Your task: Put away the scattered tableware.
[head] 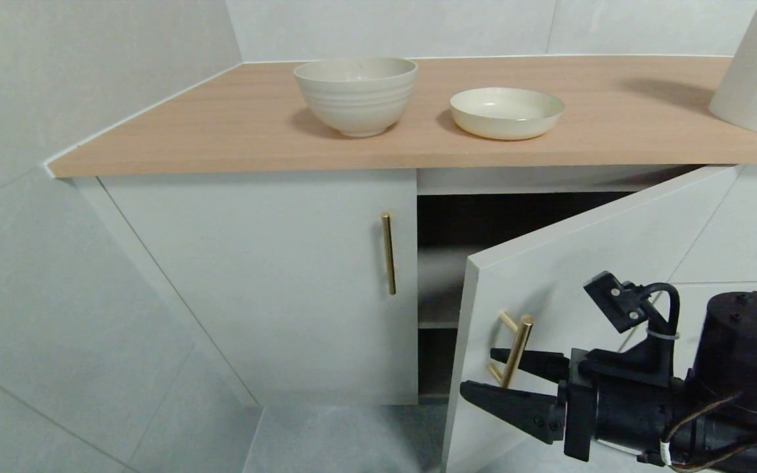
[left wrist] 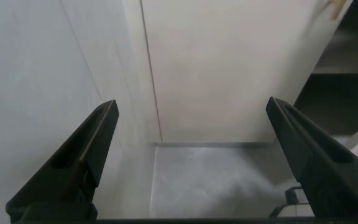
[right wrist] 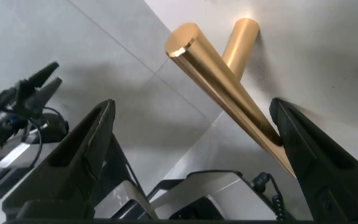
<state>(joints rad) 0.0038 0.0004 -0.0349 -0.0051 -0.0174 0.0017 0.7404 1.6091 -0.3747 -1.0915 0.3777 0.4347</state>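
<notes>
While bowl [head: 355, 95] and dish [head: 506, 113] wait upper centre on the counter [head: 221, 141], your right gripper [head: 480, 372], jaws apart, straddles the door handle [head: 516, 345] at lower right; opening looks unfinished, so close and pull wider

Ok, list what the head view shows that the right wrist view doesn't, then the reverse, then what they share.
Head view: a bowl and a dish on the counter, the closed left door, and a shelf inside the cupboard.
Right wrist view: the round end face and a mounting post of the gold handle, close up.
Shared: the right gripper, open, its fingers either side of that handle on the open door.
</notes>
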